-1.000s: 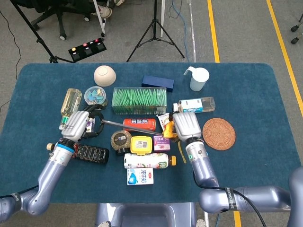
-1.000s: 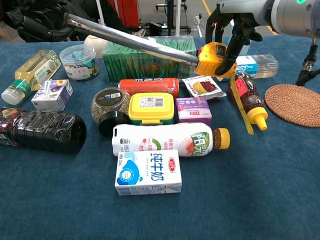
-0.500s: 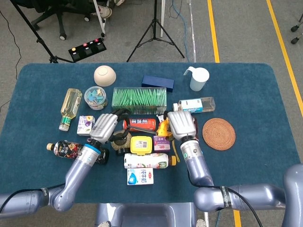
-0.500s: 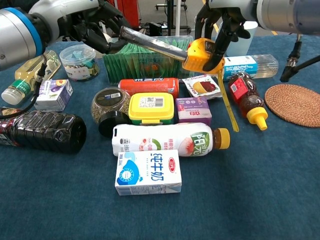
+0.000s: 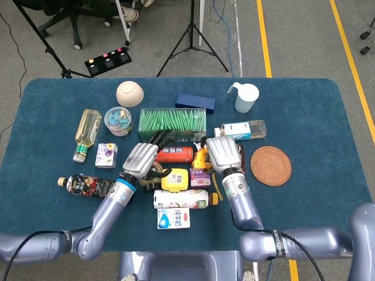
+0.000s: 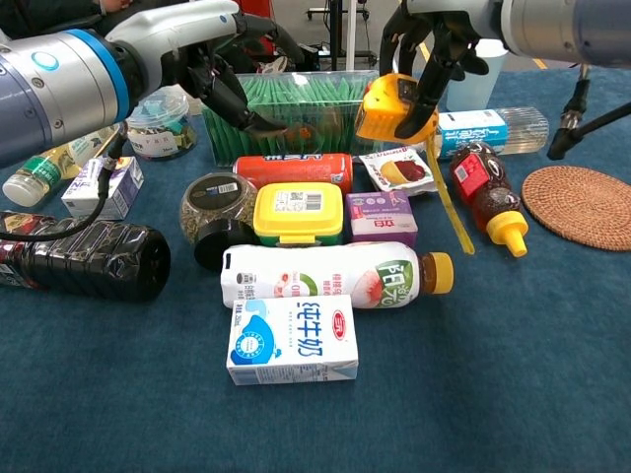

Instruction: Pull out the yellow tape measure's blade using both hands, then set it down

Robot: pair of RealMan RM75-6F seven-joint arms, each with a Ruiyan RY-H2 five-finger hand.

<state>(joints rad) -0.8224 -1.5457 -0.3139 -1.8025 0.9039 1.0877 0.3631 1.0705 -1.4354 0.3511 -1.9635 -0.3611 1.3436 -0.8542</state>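
Note:
My right hand (image 6: 441, 44) grips the yellow tape measure (image 6: 386, 108) from above and holds it in the air over the small snack packet. Its yellow wrist strap (image 6: 449, 202) dangles toward the table. No length of blade shows between the hands. My left hand (image 6: 212, 64) hovers in front of the green packet box (image 6: 296, 99) with its fingers apart and nothing in them. In the head view the left hand (image 5: 142, 158) and right hand (image 5: 224, 154) sit close together, with the tape measure (image 5: 203, 157) between them.
Below the hands lie a yellow-lidded box (image 6: 299, 212), a dark jar (image 6: 212, 222), a purple carton (image 6: 382, 217), a milk bottle (image 6: 335, 276) and a milk carton (image 6: 291, 340). A sauce bottle (image 6: 483, 187) and a woven coaster (image 6: 582, 202) are to the right.
My left hand swept right toward the tape measure, and the long stretched blade it held is gone from view. The right hand shifted slightly left with the tape measure.

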